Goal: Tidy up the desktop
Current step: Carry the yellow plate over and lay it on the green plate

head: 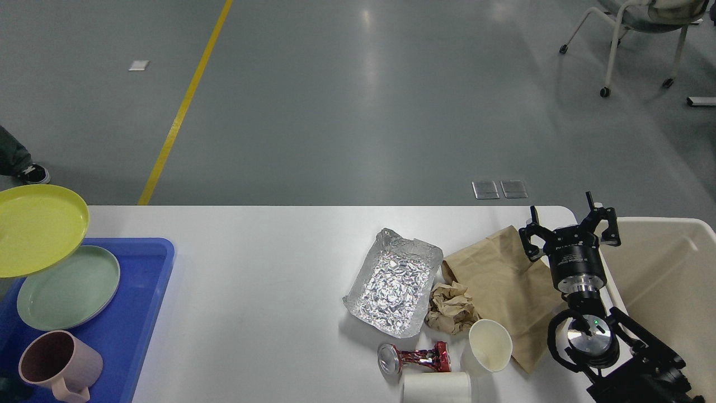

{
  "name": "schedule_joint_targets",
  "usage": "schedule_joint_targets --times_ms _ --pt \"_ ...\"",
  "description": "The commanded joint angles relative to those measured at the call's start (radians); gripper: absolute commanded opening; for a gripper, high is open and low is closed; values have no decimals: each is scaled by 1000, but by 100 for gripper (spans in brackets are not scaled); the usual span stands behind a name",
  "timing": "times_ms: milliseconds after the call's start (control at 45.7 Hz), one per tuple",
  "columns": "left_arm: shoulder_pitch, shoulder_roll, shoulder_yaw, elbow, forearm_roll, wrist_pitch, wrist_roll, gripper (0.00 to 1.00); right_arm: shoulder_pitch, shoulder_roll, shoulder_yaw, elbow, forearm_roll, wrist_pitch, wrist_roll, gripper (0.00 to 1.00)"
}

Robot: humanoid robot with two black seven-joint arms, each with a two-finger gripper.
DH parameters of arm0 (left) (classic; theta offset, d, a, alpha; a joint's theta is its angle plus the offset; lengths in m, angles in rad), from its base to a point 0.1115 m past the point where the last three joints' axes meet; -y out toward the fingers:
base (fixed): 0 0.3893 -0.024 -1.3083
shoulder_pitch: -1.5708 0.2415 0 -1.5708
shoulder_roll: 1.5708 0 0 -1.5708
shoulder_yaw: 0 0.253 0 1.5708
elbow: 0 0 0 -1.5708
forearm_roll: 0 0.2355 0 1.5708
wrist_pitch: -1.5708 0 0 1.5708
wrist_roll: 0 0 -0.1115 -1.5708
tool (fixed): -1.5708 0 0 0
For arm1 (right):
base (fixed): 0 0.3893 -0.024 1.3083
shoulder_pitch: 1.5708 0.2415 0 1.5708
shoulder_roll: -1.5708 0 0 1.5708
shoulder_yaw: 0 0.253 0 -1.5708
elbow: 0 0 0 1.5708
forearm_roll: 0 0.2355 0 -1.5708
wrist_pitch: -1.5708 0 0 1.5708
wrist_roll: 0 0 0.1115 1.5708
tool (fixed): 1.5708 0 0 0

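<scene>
The white desktop fills the lower middle of the head view. A yellow plate hangs tilted at the far left edge, above the green plate on the blue tray; my left gripper is out of view. Litter lies at the right: a foil tray, a crumpled paper ball, a brown paper bag, a crushed red can and two paper cups. My right gripper stands open and empty at the bag's far right corner.
A pink mug sits on the tray's near end. A beige bin stands off the table's right edge, right behind my right arm. A wheeled chair is on the floor far back right.
</scene>
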Motion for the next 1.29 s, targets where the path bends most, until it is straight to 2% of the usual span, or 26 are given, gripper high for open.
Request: schedule_joint_targets --times_ms 0,66,175,460,547,897,1269 --pt "138 -44 -93 91 2 71 49 0 0 0 0 0 0 0 0 100" --pt "207 -79 -110 152 2 113 88 0 0 0 0 0 -1 0 0 100" --pt "262 -125 -151 207 5 154 101 0 0 0 0 0 0 0 0 100" --pt "366 -176 -257 244 3 196 72 0 0 0 0 0 0 0 0 100" --pt "403 -206 -266 255 8 216 75 0 0 0 0 0 0 0 0 100" --pt "431 -246 -265 255 55 251 76 0 0 0 0 0 0 0 0 100" --pt "429 -271 -286 243 52 237 78 0 0 0 0 0 0 0 0 100"
